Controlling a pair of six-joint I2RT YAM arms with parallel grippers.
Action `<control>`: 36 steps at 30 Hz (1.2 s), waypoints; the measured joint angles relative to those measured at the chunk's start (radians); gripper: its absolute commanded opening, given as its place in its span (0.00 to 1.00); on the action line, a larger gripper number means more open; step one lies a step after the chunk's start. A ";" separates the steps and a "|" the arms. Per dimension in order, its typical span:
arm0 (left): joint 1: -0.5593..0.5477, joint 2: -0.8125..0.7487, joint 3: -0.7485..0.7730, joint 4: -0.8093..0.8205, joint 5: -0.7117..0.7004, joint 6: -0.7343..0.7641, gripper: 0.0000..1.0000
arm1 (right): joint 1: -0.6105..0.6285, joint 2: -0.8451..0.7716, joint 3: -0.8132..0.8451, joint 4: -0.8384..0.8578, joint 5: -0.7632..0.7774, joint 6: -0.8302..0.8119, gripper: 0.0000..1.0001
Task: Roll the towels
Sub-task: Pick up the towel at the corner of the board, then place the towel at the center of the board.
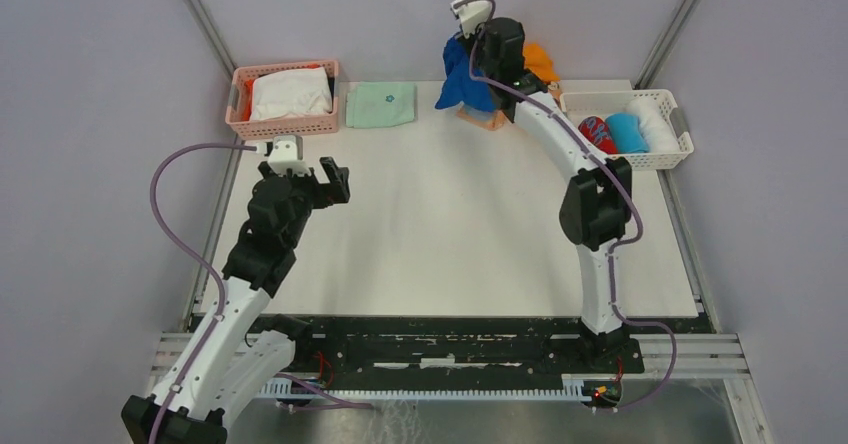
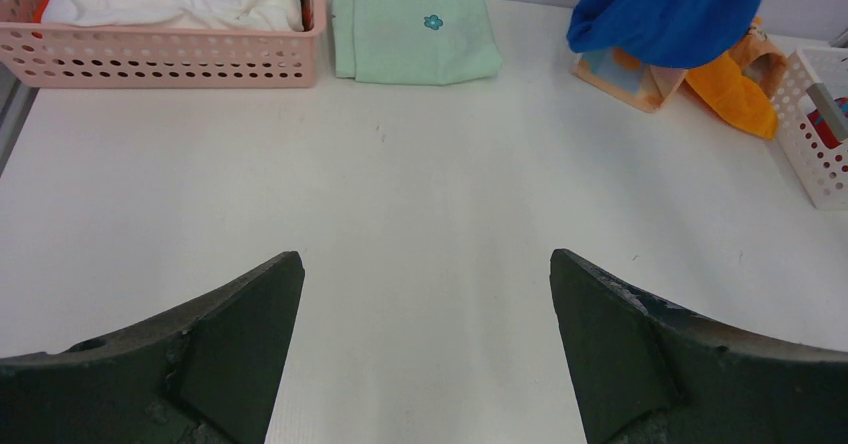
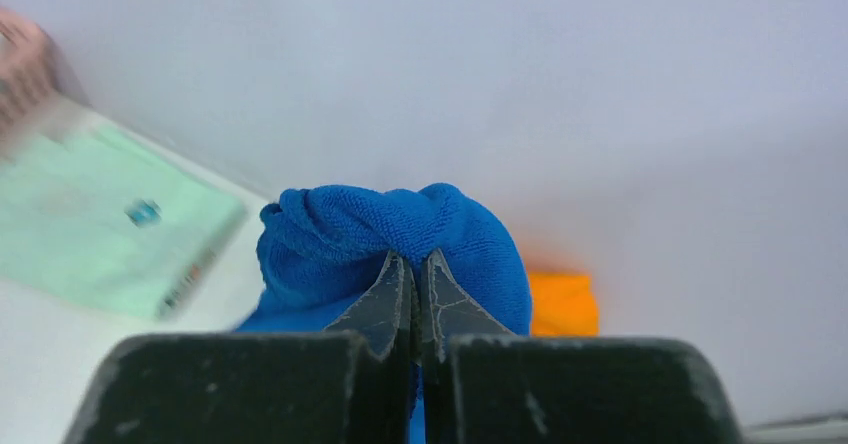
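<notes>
At the far edge of the bench (image 1: 450,244), right claw (image 3: 418,264) is pinched fully shut on a bunched fold of the blue towel (image 3: 330,234), holding it up off the pile. Likely separating it before laying it flat for rolling. Hem hangs over the peach towel (image 1: 482,117); can't tell if it's clear. Orange towel (image 1: 541,62) sits just behind. Tight spot: back wall close, white basket (image 1: 640,160) just right, mint cloth (image 1: 381,104) to the left. Open room is the bench middle, toward the bases. Left claw (image 2: 425,256) is spread wide, holding nothing, hovering near the pink basket (image 1: 285,124).
</notes>
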 measured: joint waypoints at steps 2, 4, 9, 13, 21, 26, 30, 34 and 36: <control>0.000 -0.012 0.000 0.000 0.000 0.000 0.99 | 0.005 -0.081 0.003 -0.001 -0.046 0.024 0.00; 0.000 -0.029 0.000 0.000 0.001 0.000 0.99 | 0.015 -0.167 0.010 -0.002 -0.098 0.056 0.00; -0.002 -0.067 0.000 0.000 0.010 0.000 0.99 | 0.057 -0.353 -0.077 0.000 -0.232 0.149 0.07; -0.002 -0.079 0.000 0.000 0.038 -0.001 0.99 | 0.096 -0.508 -0.265 0.005 -0.330 0.254 0.29; -0.005 -0.040 0.000 -0.003 0.163 -0.068 0.98 | 0.106 -0.735 -0.767 -0.012 -0.329 0.438 0.54; -0.005 0.058 0.000 -0.034 0.257 -0.135 0.93 | 0.103 -0.830 -0.993 -0.116 -0.279 0.511 0.58; -0.017 0.172 0.000 -0.056 0.321 -0.172 0.90 | 0.103 -0.879 -1.089 -0.193 -0.234 0.554 0.62; -0.093 0.330 0.038 -0.091 0.330 -0.200 0.89 | 0.103 -0.868 -1.114 -0.237 -0.190 0.576 0.65; -0.153 0.418 0.083 -0.106 0.316 -0.206 0.87 | 0.103 -0.854 -1.117 -0.240 -0.169 0.583 0.67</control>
